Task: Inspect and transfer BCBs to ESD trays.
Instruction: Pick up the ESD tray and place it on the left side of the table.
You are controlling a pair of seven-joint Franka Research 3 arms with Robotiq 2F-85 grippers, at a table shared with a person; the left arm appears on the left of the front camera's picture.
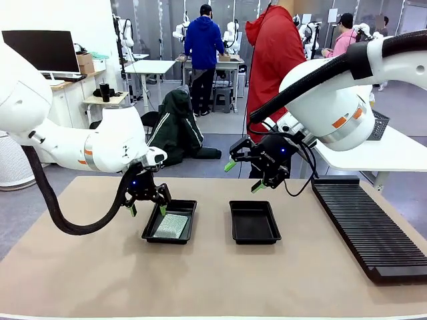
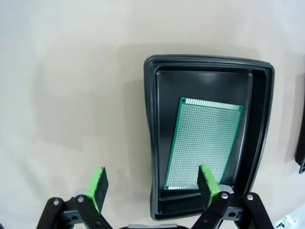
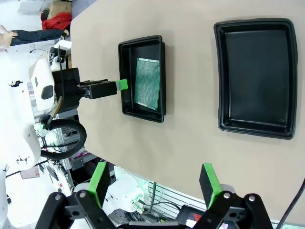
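Black ribbed rack point(image 1: 367, 227), right end off-frame

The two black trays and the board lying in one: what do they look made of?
The left tray and the right tray: probably moulded plastic, black, slight sheen; rounded corners, soft rim highlights. The board: likely rigid circuit laminate, green, matte; fine dot grid across its face.

The left arm point(image 1: 100, 148) reaches down low, left fingers point(image 1: 133, 211) spread wide. The right arm point(image 1: 333, 107) hangs higher, right fingers point(image 1: 257, 187) spread wide too.
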